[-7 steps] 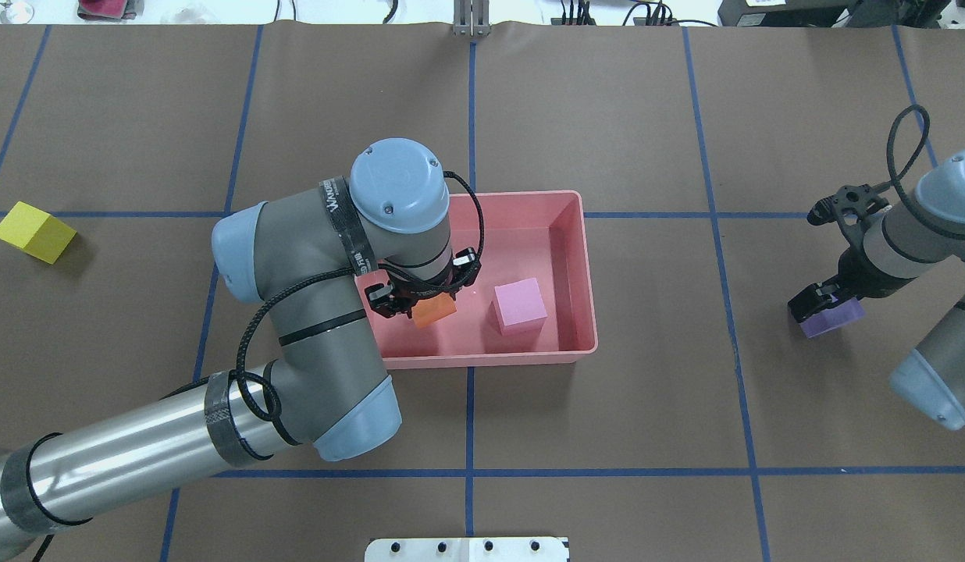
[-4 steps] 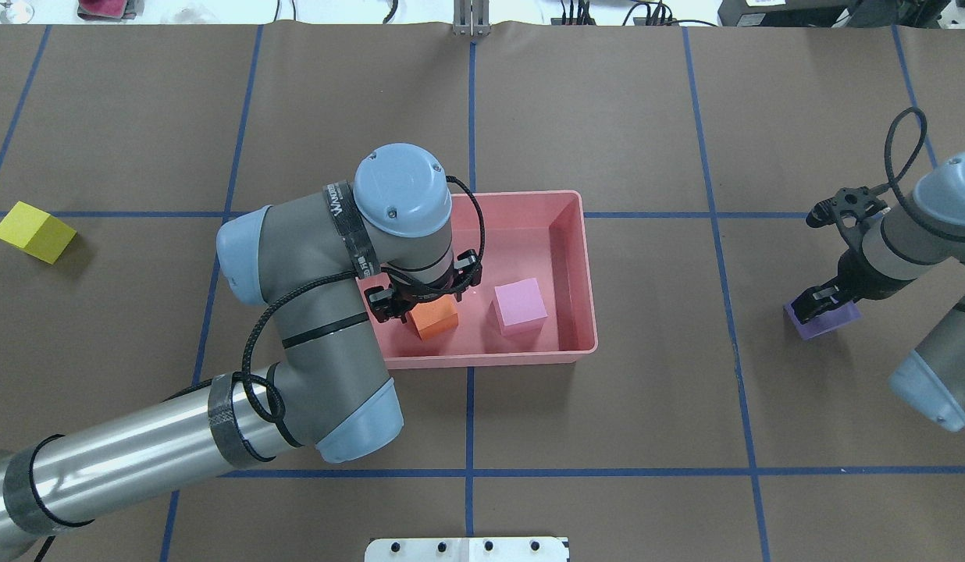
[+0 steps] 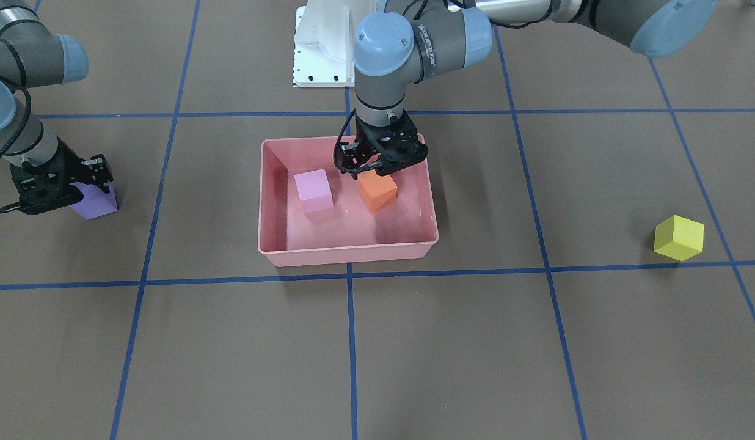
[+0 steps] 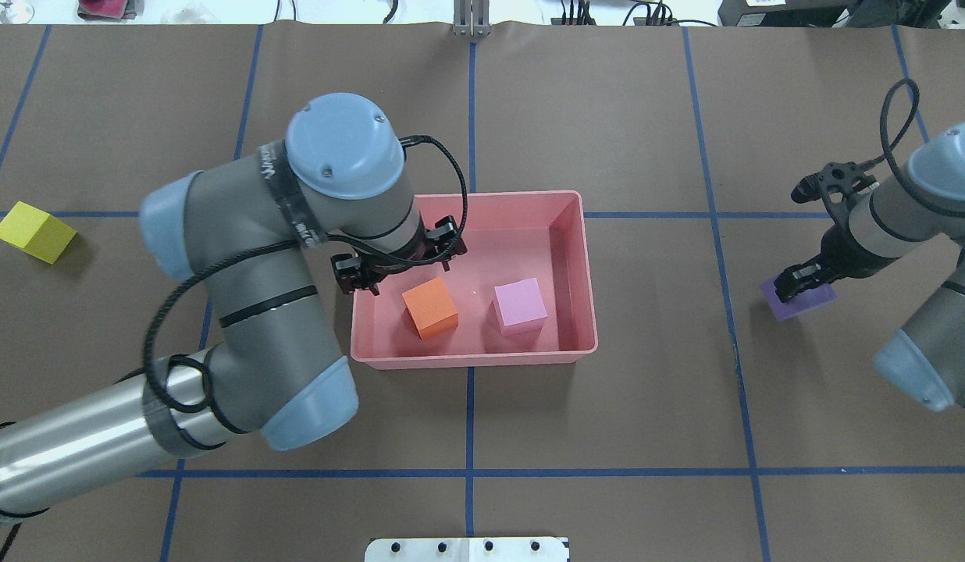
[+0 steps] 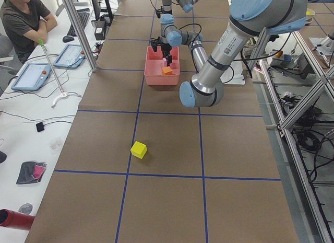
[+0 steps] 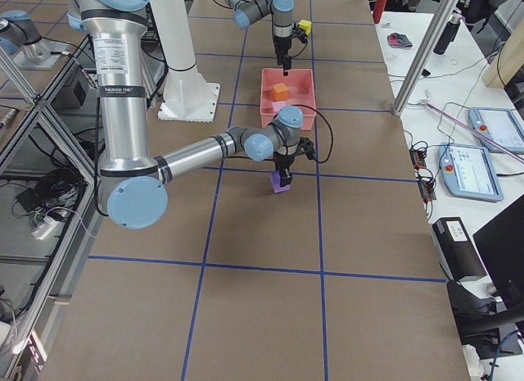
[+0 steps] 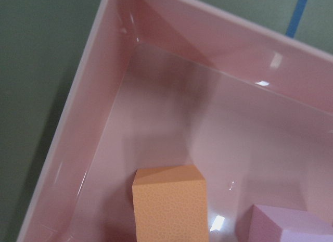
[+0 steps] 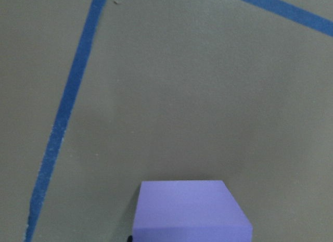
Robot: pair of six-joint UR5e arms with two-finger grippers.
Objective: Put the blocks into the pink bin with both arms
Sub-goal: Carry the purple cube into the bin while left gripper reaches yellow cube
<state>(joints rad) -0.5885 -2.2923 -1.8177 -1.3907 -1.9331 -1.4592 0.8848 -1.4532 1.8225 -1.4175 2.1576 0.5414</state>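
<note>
The left gripper [image 3: 377,170] hangs over the bin [image 4: 589,273], jaws spread and empty, just above the orange cube [image 4: 429,309]. That cube sits on the bin floor beside the pink cube [image 4: 520,306] (near, not touching). The right gripper [image 4: 792,282] is clamped on the purple cube [image 4: 809,301] near the right end of the table [image 4: 607,406]; the yellow cube [image 4: 33,232] lies by its left edge

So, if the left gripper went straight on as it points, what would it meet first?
Probably the orange block, below the left gripper in the pink bin; depth is unclear, so maybe the floor beside it.
</note>
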